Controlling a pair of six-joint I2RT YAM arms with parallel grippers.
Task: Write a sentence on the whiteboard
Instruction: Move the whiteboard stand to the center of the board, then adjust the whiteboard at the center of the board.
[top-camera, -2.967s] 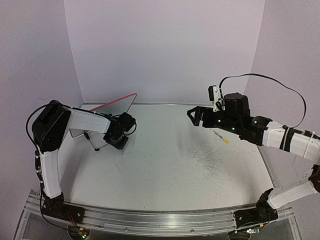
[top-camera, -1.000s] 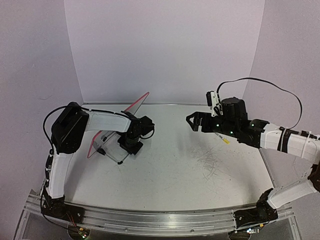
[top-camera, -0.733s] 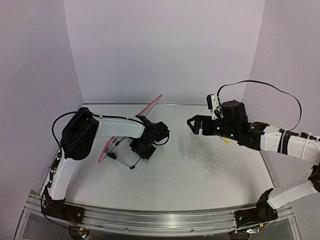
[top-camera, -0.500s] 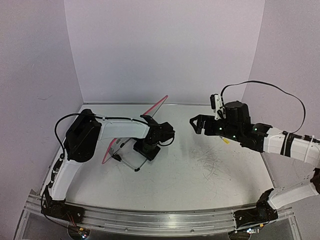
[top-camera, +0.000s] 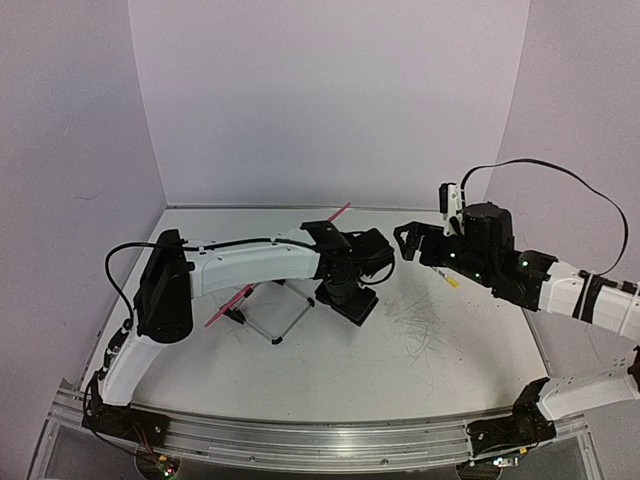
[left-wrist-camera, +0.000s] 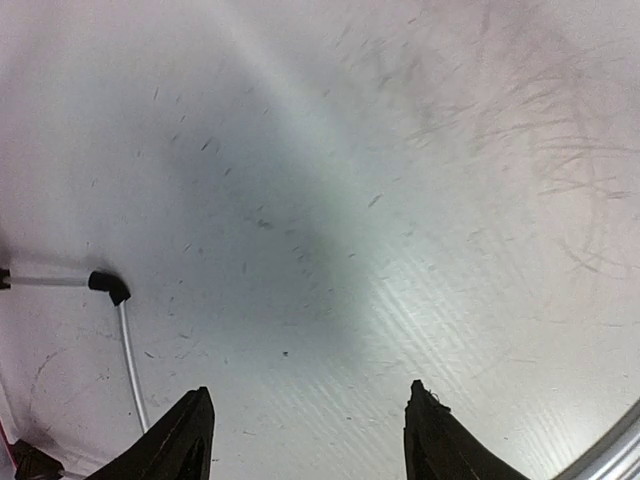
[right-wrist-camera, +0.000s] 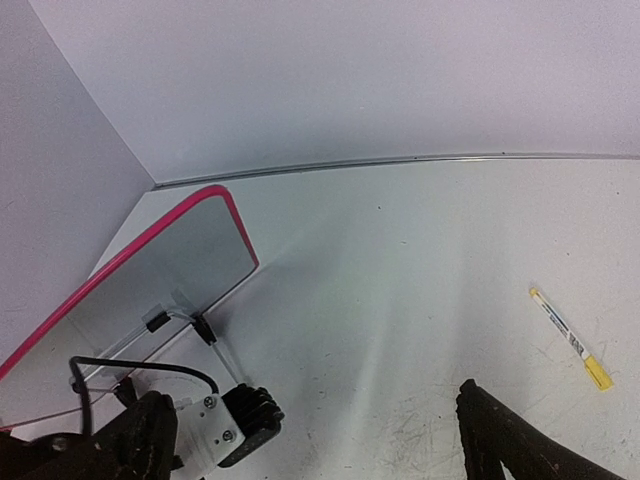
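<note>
The whiteboard (top-camera: 230, 304) stands tilted on its grey rod stand (top-camera: 291, 320) left of the table's middle, largely hidden behind my left arm. In the right wrist view the whiteboard (right-wrist-camera: 170, 275) shows its grey back and pink rim. The sentence is out of view. My left gripper (top-camera: 352, 304) is just right of the board, pointing down. In its own view the left gripper (left-wrist-camera: 305, 430) is open over bare table, with a stand foot (left-wrist-camera: 108, 287) to its left. My right gripper (top-camera: 408, 243) hovers open, facing the board; in its wrist view the right gripper (right-wrist-camera: 315, 440) holds nothing.
A thin white marker with a yellow cap (top-camera: 446, 278) lies on the table under my right arm, and the marker (right-wrist-camera: 571, 338) also shows in the right wrist view. Grey scratch marks (top-camera: 425, 325) cover the table's right middle. Walls close the back and sides.
My left arm swept right, carrying the whiteboard from the left side toward the middle, then its jaws opened and let go. My right gripper drew back slightly to the right.
</note>
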